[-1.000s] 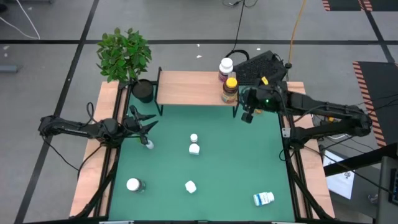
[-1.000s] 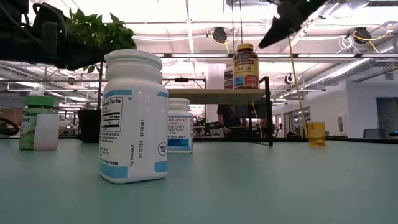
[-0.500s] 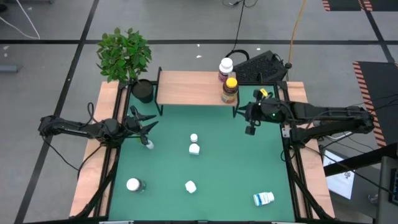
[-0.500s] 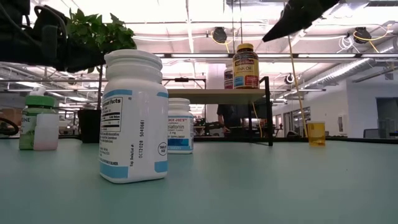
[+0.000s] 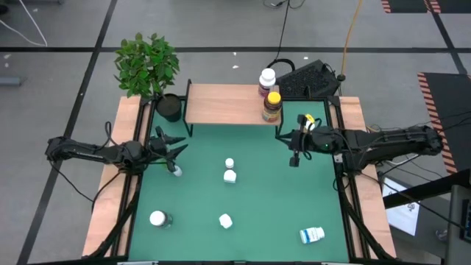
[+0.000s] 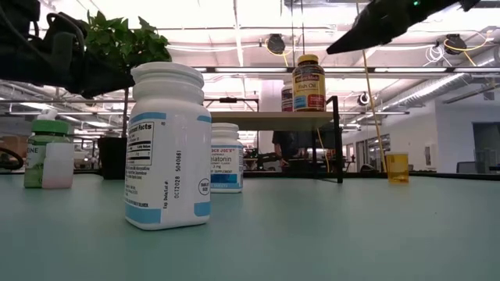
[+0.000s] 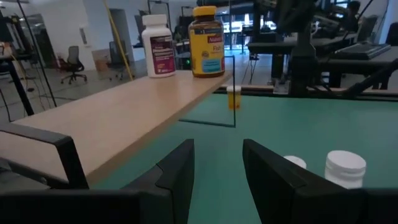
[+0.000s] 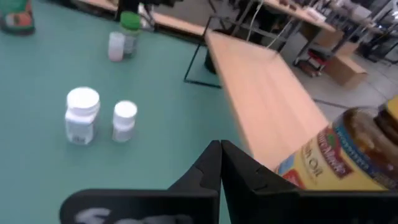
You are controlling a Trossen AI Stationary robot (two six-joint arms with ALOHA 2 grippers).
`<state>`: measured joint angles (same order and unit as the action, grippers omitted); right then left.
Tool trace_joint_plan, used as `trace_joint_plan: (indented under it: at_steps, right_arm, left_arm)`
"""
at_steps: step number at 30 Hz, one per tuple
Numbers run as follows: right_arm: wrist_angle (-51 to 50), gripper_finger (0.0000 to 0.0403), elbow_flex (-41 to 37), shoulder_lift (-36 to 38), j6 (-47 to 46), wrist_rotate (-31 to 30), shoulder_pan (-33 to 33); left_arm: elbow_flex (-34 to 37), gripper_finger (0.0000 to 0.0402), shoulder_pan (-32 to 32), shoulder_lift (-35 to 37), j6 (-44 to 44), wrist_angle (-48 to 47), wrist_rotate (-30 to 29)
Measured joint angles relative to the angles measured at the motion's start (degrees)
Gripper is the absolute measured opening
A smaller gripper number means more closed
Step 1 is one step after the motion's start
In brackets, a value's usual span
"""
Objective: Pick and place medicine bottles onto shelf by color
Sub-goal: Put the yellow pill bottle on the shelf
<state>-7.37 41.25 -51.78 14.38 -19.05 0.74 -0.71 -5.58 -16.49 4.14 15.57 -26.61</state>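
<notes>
Shelf (image 5: 228, 103) so far holds two bottles at its right end: an amber fish-oil bottle (image 5: 272, 105) and a white one (image 5: 266, 80), probably sorted by color. Right gripper (image 5: 295, 157) hangs empty nearby, fingers pinched shut. Left gripper (image 5: 171, 151) waits half-open (nothing held), with the other bottles scattered on the green table (image 5: 265, 199).

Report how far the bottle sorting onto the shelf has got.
Done: an amber bottle and a white bottle stand on the shelf. In hand: nothing; the right end effector is shut and empty, the left end effector waits open. Left: a lying bottle and several upright bottles on the table.
</notes>
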Motion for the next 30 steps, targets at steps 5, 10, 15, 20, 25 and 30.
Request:
trace_joint_plan:
  at_steps: [5, 10, 15, 20, 25, 30]
  right_arm:
    - [2.0, 0.0, -0.5, -2.0, 4.5, 1.2, -5.2]
    - [3.7, 0.0, -0.5, -3.2, 7.1, 1.2, -11.0]
    - [3.8, 0.0, -0.5, -3.4, 8.6, 4.0, -16.5]
    - [4.8, 0.0, -0.5, -5.6, 9.4, 10.8, -21.3]
    - [6.9, 0.0, -0.5, -8.7, 11.8, 11.9, -23.6]
    - [9.5, 0.0, -0.5, -11.3, 13.6, 11.9, -24.9]
  left_arm:
    - [0.0, 0.014, 0.0, 0.0, 0.8, 1.4, -0.3]
    - [0.0, 0.0141, 0.0, 0.0, 1.9, 2.7, -0.4]
    - [0.0, 0.014, 0.0, 0.0, 2.2, 2.7, -0.5]
    - [0.0, 0.014, 0.0, 0.0, 2.6, 4.7, -0.5]
    - [0.0, 0.014, 0.0, 0.0, 3.6, 5.8, -0.5]
    - [0.0, 0.014, 0.0, 0.0, 5.3, 6.5, -0.5]
